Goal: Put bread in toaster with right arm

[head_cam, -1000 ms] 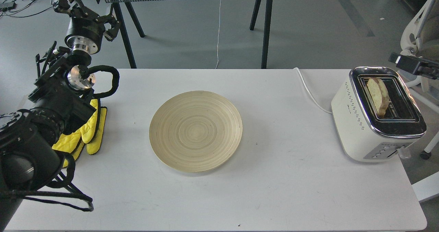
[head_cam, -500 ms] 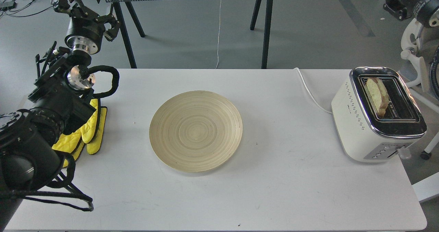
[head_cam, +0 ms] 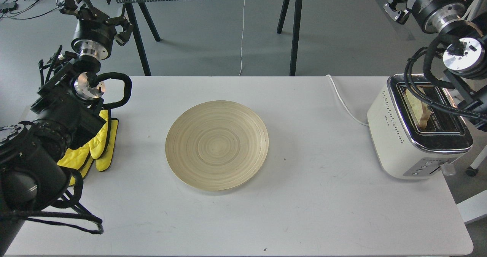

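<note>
The bread (head_cam: 417,110) stands upright in the left slot of the cream-white toaster (head_cam: 395,135) at the table's right edge, its top poking above the chrome top. My right arm comes in from the right above the toaster, and its cables cross over the slots. The right gripper (head_cam: 403,0) is high at the top right, well above and behind the toaster, holding nothing. One finger (head_cam: 393,8) stands spread to the side; the other is cut off by the frame edge. My left gripper (head_cam: 97,13) is raised at the top left, open and empty.
A round bamboo plate (head_cam: 217,145) lies bare at the middle of the white table (head_cam: 304,211). Yellow gloves (head_cam: 97,150) lie at the left under my left arm. The toaster's white cord (head_cam: 342,101) runs off the back. A second table's legs (head_cam: 295,29) stand behind.
My right arm has swung in from the right edge and now hangs above the toaster with its gripper lifted to the top right. The bread stays in the slot. The left arm has not moved.
</note>
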`<action>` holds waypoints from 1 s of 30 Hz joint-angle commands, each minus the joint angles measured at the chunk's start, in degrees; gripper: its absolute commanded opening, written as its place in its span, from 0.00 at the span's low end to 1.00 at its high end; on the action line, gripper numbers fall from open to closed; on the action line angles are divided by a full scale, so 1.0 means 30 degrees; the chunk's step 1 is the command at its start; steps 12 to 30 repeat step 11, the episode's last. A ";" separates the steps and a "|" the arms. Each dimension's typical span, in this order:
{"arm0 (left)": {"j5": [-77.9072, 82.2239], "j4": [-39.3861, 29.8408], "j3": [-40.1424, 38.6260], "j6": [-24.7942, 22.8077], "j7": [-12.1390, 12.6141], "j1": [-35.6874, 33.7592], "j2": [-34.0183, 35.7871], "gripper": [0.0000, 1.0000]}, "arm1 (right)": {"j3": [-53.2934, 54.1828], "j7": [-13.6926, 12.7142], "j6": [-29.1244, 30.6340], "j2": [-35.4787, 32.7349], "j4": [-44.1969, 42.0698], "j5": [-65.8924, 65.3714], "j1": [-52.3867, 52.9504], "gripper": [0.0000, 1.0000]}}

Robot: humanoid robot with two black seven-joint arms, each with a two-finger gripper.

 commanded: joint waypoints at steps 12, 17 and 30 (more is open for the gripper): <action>-0.0001 0.0000 0.0001 0.0000 -0.0001 0.0000 0.0024 1.00 | 0.1991 0.0200 0.1012 0.2107 -0.2640 -0.0027 -0.0712 0.99; -0.0001 0.0000 0.0001 0.0000 -0.0001 0.0000 0.0024 1.00 | 0.1991 0.0200 0.1012 0.2107 -0.2640 -0.0027 -0.0712 0.99; -0.0001 0.0000 0.0001 0.0000 -0.0001 0.0000 0.0024 1.00 | 0.1991 0.0200 0.1012 0.2107 -0.2640 -0.0027 -0.0712 0.99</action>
